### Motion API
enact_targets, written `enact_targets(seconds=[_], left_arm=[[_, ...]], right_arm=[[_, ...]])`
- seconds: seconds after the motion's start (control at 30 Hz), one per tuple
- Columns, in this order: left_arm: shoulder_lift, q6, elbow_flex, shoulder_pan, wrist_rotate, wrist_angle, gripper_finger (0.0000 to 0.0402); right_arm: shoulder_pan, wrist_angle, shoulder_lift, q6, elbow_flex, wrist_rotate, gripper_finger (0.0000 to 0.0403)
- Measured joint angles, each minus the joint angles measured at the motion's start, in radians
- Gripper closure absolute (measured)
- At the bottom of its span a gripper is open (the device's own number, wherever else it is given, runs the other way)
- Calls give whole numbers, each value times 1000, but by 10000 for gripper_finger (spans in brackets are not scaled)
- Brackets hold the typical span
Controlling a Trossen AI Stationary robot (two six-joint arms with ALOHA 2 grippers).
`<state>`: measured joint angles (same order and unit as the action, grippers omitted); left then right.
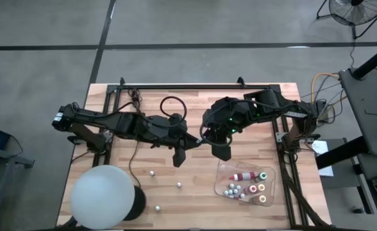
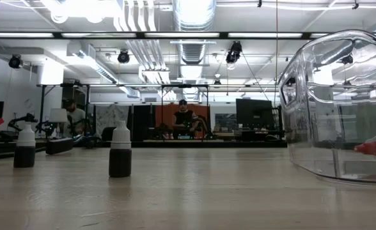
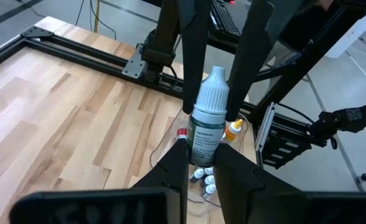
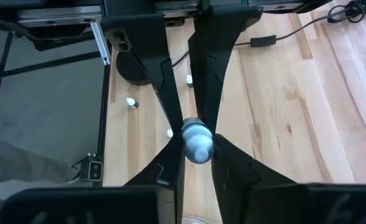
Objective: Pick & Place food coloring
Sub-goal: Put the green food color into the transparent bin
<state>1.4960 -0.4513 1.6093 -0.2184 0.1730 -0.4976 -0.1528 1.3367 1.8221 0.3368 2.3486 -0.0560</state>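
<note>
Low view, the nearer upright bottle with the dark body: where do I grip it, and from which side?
Take the nearer bottle by its wide dark body, below the tapered white cap. It stands upright with bare table all round, so coming straight down with the fingers either side looks safest; the narrow cap would likely slip.

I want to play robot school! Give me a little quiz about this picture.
1. True or false: the tray is empty.
2. What colour is the cap of the bottle held in the left gripper? A red, B white, C green.
3. Fill in: the big white ball sits on the ___ arm's side of the table.

Key: 1 false, small bottles lie in it. 2 B. 3 right.
</note>
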Motion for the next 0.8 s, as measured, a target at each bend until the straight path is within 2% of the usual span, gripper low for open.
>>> enact_targets(seconds=[0.23, 0.5, 0.67, 0.8], left_arm=[[-3, 8, 0, 1, 3, -14, 316], [-6, 8, 0, 25, 9, -37, 226], [-6, 4, 0, 46, 9, -56, 170], [-6, -4, 0, 62, 9, -73, 138]], right_arm=[[-7, 71, -3, 11, 0, -1, 346], [-54, 167, -3, 29, 0, 7, 345], [-120, 215, -3, 40, 0, 80, 344], [-160, 235, -3, 81, 0, 94, 344]])
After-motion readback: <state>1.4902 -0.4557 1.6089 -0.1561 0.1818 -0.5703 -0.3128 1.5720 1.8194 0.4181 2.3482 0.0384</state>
